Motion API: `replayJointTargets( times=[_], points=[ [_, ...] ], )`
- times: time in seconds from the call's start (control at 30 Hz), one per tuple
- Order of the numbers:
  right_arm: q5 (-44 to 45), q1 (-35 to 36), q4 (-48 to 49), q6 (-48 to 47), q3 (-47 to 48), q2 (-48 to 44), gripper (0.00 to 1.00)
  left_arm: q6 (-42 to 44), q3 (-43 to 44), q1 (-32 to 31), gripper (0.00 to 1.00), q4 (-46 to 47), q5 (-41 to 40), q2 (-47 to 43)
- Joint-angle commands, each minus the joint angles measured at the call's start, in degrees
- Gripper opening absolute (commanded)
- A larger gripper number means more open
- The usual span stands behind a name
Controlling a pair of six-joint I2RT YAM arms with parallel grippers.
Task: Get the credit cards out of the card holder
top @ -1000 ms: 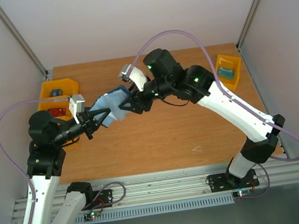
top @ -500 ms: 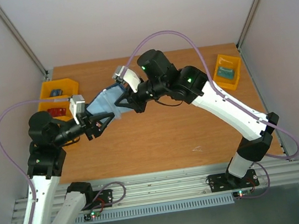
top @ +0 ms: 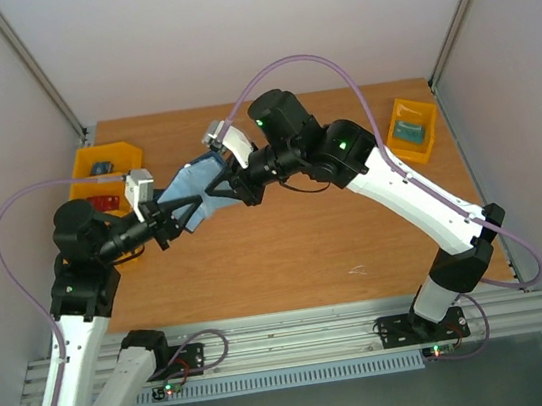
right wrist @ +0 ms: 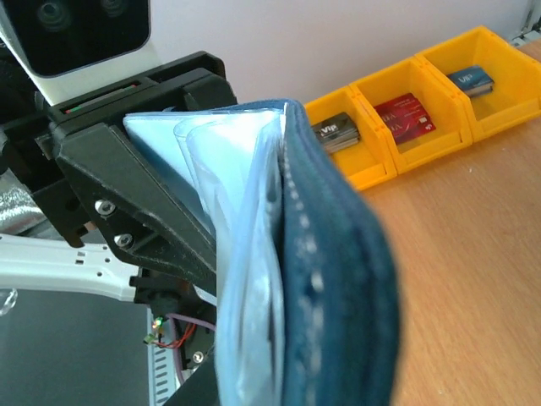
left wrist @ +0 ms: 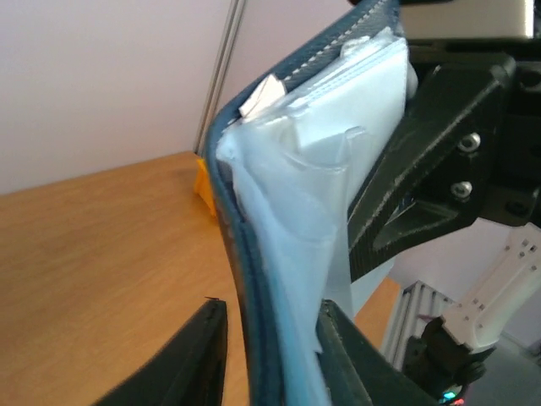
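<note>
The navy card holder [top: 191, 185] hangs in the air between both arms, its light blue lining and clear sleeves fanned out. My right gripper [top: 220, 183] is shut on its far edge, and in the right wrist view the card holder [right wrist: 338, 254] fills the space between the jaws. My left gripper [left wrist: 272, 306] straddles the near edge of the card holder [left wrist: 321, 169]: one finger touches the lining, while a narrow gap shows at the other finger [left wrist: 199, 347]. A pale corner of one of the credit cards [left wrist: 263, 96] pokes out at the top of the sleeves.
A row of yellow bins [top: 104, 176] stands at the table's left edge, and the right wrist view shows these bins [right wrist: 404, 144] holding a grey, a red and a blue card. Another yellow bin [top: 413, 128] sits at the right edge. A steel rail runs along the near edge.
My right gripper moved left and shut on the card holder. My left gripper let go, opened wide, and has since narrowed again round the holder's near edge.
</note>
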Motion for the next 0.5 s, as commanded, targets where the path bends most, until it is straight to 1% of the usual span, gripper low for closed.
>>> replayJointTargets(
  times=[0.0,0.07,0.1,0.2,0.23,0.27,0.33,0.47],
  points=[
    [-5.22,1.10,5.29,1.42,0.70,-2.03,0.04,1.02,0.45,-0.43,0.20,0.30,1.60,0.58],
    [-5.32,0.85,4.85,1.59,0.25,-2.62,0.08,0.53,0.13,-0.52,0.02,1.19,2.78,0.20],
    [-5.45,0.61,4.61,1.79,0.00,-3.05,0.10,0.18,-0.05,-0.52,0.01,1.77,3.00,0.02],
    [-4.58,-0.64,2.92,2.04,-0.56,-4.82,0.29,-1.92,-0.12,-0.52,0.00,3.38,3.41,-0.28],
    [-4.03,-1.51,2.78,2.11,-1.44,-5.94,0.35,-2.63,-0.04,-0.52,0.00,3.58,3.30,-0.33],
    [-3.73,-2.67,2.82,2.30,-2.68,-7.34,0.38,-3.02,0.04,-0.52,0.00,3.63,3.10,-0.33],
    [-4.31,-5.19,2.92,2.91,-5.25,-9.72,0.42,-3.40,0.02,-0.52,0.00,3.69,3.14,-0.20],
    [-3.91,-6.87,0.98,2.60,-7.25,-11.71,0.42,-3.51,-0.37,-0.52,0.00,4.51,3.85,-0.40]
  ],
)
